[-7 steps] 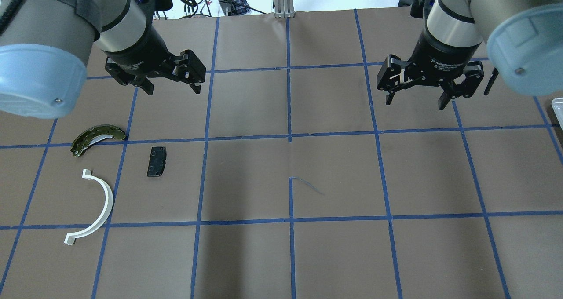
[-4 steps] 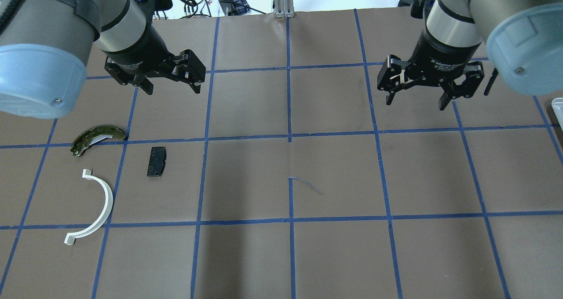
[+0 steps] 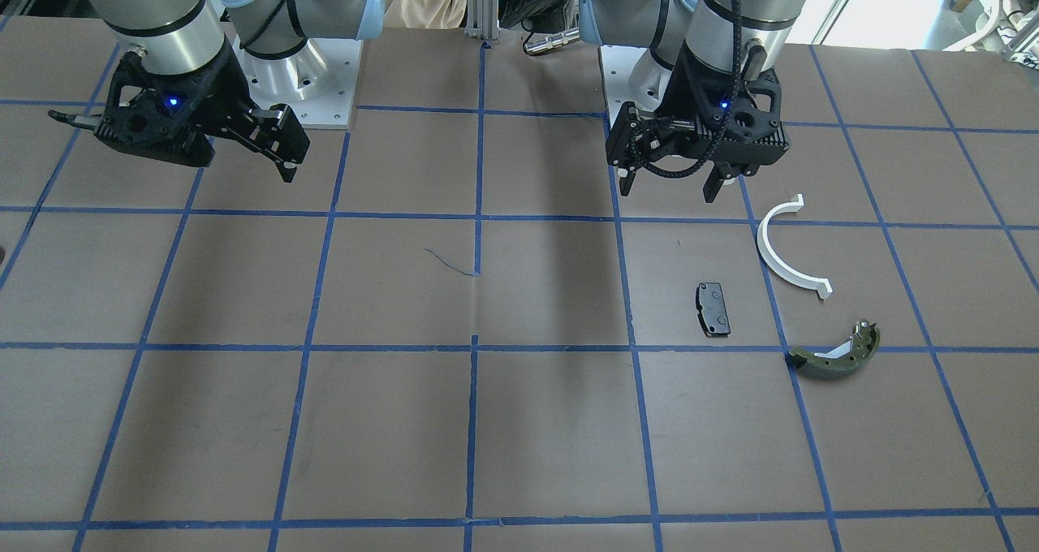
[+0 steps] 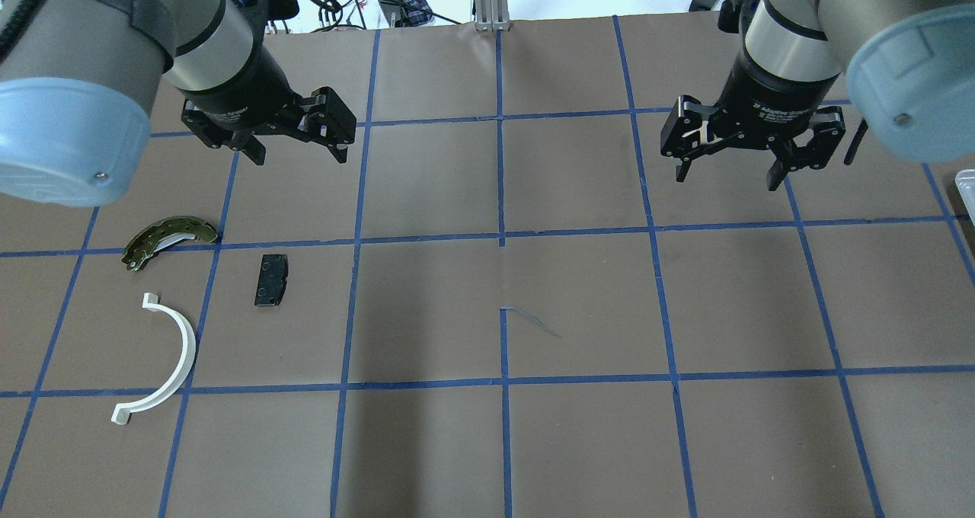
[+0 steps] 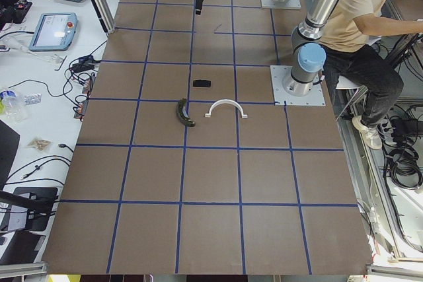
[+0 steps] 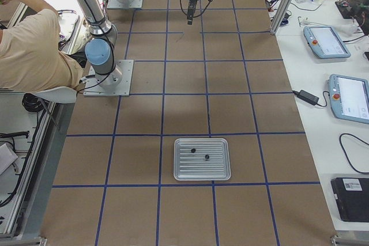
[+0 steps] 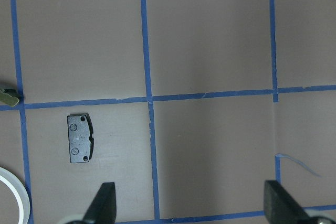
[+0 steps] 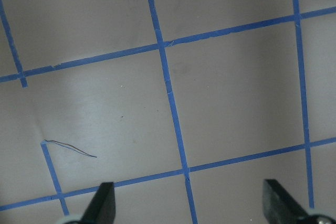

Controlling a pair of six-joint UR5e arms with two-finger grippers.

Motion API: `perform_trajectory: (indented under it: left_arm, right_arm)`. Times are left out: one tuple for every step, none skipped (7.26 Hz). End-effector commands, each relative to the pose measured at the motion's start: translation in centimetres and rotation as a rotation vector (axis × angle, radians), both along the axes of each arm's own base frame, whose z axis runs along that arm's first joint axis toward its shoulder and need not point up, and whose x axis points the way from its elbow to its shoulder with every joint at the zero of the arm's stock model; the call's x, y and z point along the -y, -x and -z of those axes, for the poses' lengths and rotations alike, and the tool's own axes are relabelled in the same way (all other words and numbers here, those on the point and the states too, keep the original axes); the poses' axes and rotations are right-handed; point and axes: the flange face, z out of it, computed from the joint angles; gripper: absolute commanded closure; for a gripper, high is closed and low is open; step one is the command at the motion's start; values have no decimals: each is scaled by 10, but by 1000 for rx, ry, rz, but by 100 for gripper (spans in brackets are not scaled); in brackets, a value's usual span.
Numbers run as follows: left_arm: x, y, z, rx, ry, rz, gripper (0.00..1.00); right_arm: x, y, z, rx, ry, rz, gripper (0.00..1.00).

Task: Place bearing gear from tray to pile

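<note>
The pile lies on the robot's left side: a black pad (image 4: pixel 270 279), a white half-ring (image 4: pixel 164 358) and an olive brake shoe (image 4: pixel 169 240). The metal tray (image 6: pixel 183 171) sits far to the right and holds two small dark parts (image 6: pixel 192 151); which one is the bearing gear I cannot tell. My left gripper (image 4: pixel 298 152) is open and empty, above the table beyond the pile. The pad shows under it in the left wrist view (image 7: pixel 80 138). My right gripper (image 4: pixel 725 177) is open and empty over bare table, far from the tray.
The brown table (image 4: pixel 579 305) carries a blue tape grid and a loose tape strand (image 4: pixel 533 321). Cables and tablets lie beyond its edges (image 6: pixel 326 41). A seated operator (image 6: pixel 34 50) is beside the robot base.
The right gripper has shifted only a tiny bit to the right, still open. The left arm and the pile have not moved.
</note>
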Motion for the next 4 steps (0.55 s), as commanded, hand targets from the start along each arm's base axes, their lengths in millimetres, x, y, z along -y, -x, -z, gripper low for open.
perform_trajectory:
  left_arm:
    - [0,1,0,-6,1,0,0]
    - [0,1,-1,-9,2,2,0]
    - [0,1,-1,-6,2,2,0]
    - [0,1,-1,-9,2,2,0]
  right_arm:
    - [8,31,2,13,-7,41,0]
    - [12,53,2,6,-7,-43,0]
    - [15,79,2,10,-8,-70,0]
    - [17,111,4,18,-16,-105,0]
